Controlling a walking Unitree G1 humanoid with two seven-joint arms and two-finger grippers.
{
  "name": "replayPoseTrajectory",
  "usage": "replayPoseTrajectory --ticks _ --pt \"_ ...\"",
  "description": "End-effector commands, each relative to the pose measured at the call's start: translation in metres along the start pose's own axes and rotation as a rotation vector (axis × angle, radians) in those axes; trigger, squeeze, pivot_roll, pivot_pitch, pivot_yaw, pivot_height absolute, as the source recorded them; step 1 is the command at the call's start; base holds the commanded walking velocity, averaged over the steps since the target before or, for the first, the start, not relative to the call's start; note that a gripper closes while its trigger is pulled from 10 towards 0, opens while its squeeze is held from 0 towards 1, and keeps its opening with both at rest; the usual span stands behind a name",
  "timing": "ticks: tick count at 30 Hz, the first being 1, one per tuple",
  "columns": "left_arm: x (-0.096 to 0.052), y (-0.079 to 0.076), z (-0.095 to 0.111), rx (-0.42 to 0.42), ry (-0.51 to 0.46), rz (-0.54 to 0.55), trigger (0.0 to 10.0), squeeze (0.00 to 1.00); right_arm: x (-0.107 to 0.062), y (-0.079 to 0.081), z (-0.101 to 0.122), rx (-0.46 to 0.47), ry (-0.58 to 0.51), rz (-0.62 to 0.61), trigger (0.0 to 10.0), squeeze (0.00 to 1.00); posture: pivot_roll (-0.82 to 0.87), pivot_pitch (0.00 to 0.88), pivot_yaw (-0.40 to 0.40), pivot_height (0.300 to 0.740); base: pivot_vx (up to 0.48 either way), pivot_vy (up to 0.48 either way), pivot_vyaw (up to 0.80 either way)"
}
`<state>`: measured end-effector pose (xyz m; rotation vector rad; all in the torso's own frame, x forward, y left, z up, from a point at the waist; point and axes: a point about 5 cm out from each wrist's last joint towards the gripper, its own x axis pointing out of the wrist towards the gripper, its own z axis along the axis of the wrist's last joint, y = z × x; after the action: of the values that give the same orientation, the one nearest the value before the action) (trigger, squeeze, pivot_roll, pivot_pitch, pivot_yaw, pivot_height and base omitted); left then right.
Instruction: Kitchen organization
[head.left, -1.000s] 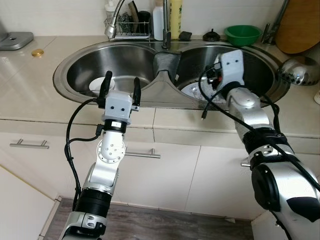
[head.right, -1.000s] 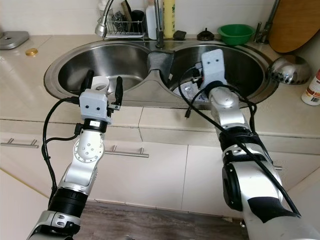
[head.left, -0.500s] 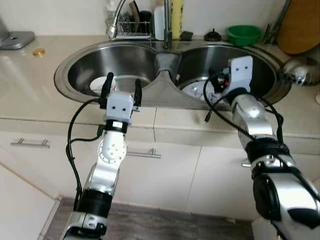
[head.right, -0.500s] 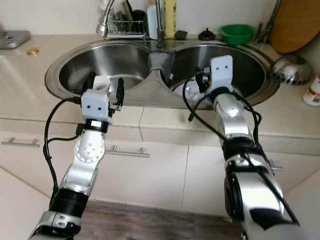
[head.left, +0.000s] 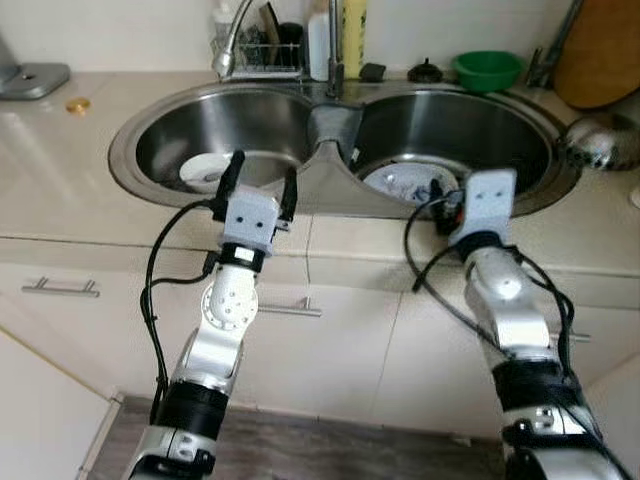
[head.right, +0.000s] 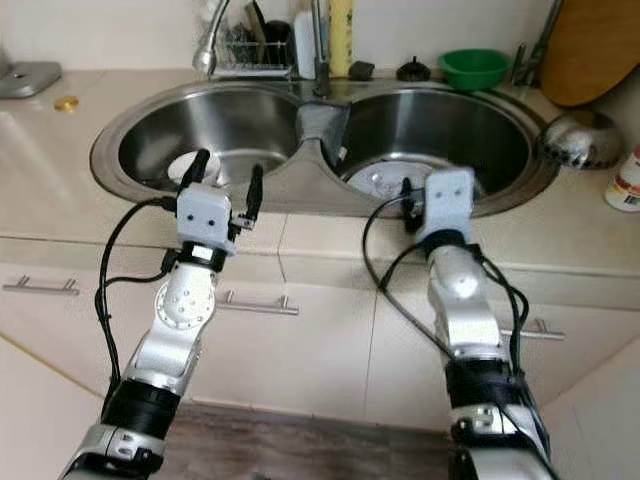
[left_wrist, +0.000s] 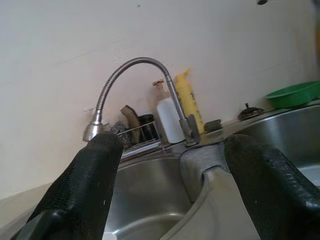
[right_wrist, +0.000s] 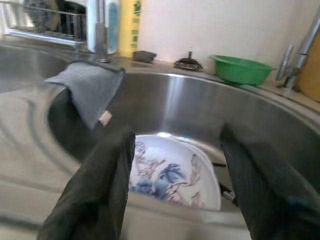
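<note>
Hovering left gripper (head.left: 260, 185): fingers spread, empty, over sink (head.left: 130, 135) front rim;
right gripper (right_wrist: 175, 165): fingers spread, empty, above floral plate (right_wrist: 172, 175)

Bright even daylight, glare on steel sink (head.left: 150, 140), right wrist view soft
</note>
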<state>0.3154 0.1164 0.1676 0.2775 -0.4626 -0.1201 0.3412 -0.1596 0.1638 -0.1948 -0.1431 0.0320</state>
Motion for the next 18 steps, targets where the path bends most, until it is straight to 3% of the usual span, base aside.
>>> replayPoseTrajectory --ticks 1,2,6,14,16,17,18 --pt "-0.002 0.000 -0.003 -0.008 0.019 -0.008 10.0 0.00 -0.003 0.011 0.002 -0.005 -0.004 0.035 10.0 0.00 -0.17 0.000 0.048 0.740 0.000 0.000 0.00" --pt "-0.001 0.000 -0.004 -0.009 0.022 -0.013 10.0 0.00 -0.007 0.020 0.004 -0.002 -0.010 0.064 10.0 0.00 -0.17 0.000 0.048 0.740 0.000 0.000 0.00" --pt "0.002 -0.001 -0.004 -0.013 0.025 -0.025 10.0 0.00 -0.015 0.026 0.005 -0.014 -0.001 0.082 10.0 0.00 -0.19 0.000 0.065 0.740 0.000 0.000 0.00" --pt "0.003 -0.006 -0.004 -0.028 0.031 -0.046 10.0 0.00 -0.019 0.024 0.008 -0.025 -0.016 0.068 10.0 0.00 -0.19 0.000 0.068 0.740 0.000 0.000 0.00" --pt "0.002 -0.005 -0.004 -0.032 0.034 -0.045 10.0 0.00 -0.018 0.020 0.029 -0.005 -0.157 0.023 10.0 0.00 -0.19 0.000 0.067 0.740 0.000 0.000 0.00" --pt "0.002 -0.005 -0.004 -0.032 0.034 -0.045 10.0 0.00 -0.018 0.020 0.029 -0.005 -0.157 0.023 10.0 0.00 -0.19 0.000 0.067 0.740 0.000 0.000 0.00" --pt "0.001 -0.005 -0.004 -0.032 0.033 -0.043 10.0 0.00 -0.020 0.017 0.049 -0.006 -0.287 -0.004 10.0 0.00 -0.19 0.000 0.065 0.740 0.000 0.000 0.00"
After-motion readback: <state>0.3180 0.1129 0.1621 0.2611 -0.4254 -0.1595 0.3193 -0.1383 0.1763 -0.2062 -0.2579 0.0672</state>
